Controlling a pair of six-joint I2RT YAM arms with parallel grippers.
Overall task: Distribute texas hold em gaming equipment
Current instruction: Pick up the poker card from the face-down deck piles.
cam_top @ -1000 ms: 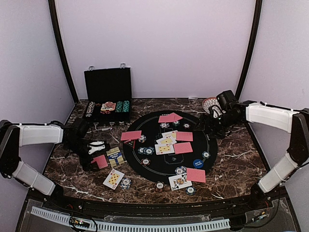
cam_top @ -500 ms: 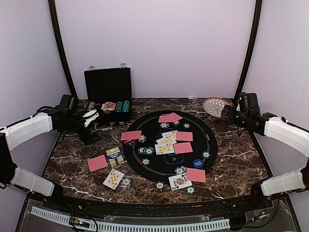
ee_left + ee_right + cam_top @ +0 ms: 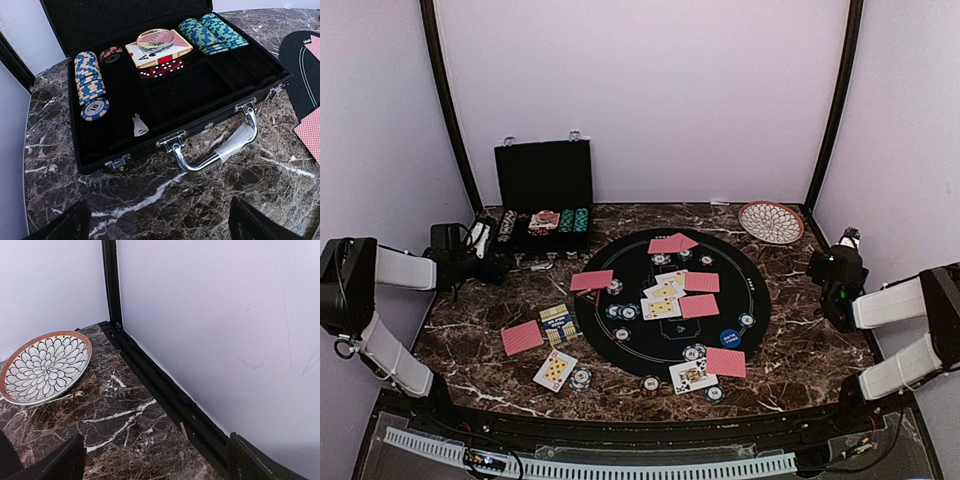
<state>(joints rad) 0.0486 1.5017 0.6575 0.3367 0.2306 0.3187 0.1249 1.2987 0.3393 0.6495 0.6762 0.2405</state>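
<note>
Pinkish-red-backed cards [image 3: 699, 306] and face-up cards [image 3: 661, 300] lie spread on the round black mat [image 3: 756, 285], among small poker chips [image 3: 623, 312] and a blue button disc [image 3: 729, 338]. On the marble to the left lie another red-backed card [image 3: 522, 338], a face-up card [image 3: 555, 370] and a chip [image 3: 580, 378]. My left gripper [image 3: 485, 264] [image 3: 160, 231] is open and empty, low over bare marble in front of the case. Far from the mat at the table's right edge, my right gripper [image 3: 832, 264] [image 3: 155, 467] is open and empty, facing the back right corner.
The open black chip case [image 3: 542, 178] [image 3: 150, 145] stands at the back left with chip stacks [image 3: 90, 82], green stacks [image 3: 210, 32], a card deck [image 3: 157, 50], red dice [image 3: 160, 70] and a chrome handle [image 3: 220, 150]. A patterned plate [image 3: 770, 221] [image 3: 45, 365] sits back right. Walls close in on both sides.
Both arms have drawn back from the mat. The left moved away from the red-backed card toward the case. The right swung from the mat's back right to the right edge.
</note>
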